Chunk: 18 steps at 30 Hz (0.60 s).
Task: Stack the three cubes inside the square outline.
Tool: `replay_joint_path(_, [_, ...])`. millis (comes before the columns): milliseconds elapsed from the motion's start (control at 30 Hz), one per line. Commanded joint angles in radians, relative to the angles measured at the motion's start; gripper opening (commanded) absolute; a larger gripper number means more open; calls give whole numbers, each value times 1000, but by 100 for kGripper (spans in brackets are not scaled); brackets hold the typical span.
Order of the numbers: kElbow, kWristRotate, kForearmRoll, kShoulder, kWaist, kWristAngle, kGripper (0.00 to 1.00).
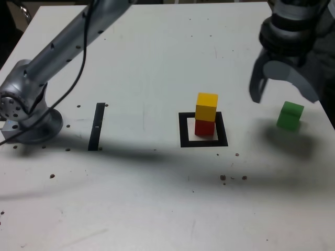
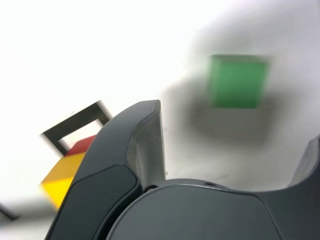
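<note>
The yellow cube (image 1: 207,106) sits on the red cube (image 1: 204,127) inside the black square outline (image 1: 183,130), right of the table's middle in the exterior view. The green cube (image 1: 289,116) stands alone on the table at the exterior view's right. My gripper (image 1: 285,86) hangs open just above and behind it, touching nothing. The wrist view shows the green cube (image 2: 236,81) ahead between the spread jaws of the gripper (image 2: 230,150), slightly blurred. Off to the side are the yellow cube (image 2: 62,180), the red cube (image 2: 82,145) and the outline (image 2: 75,122).
A narrow black strip (image 1: 97,126) lies on the white table (image 1: 157,198) at the exterior view's left. Beside it stands the arm's silver base (image 1: 26,112), with the arm reaching across the back. Small dark specks dot the table's front.
</note>
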Motion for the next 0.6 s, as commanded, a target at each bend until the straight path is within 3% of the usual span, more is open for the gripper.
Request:
replay_joint_path(0, [-30, 25, 14, 29, 9, -15, 99])
replay_joint_path(567, [-140, 69, 20, 155, 30, -61, 91])
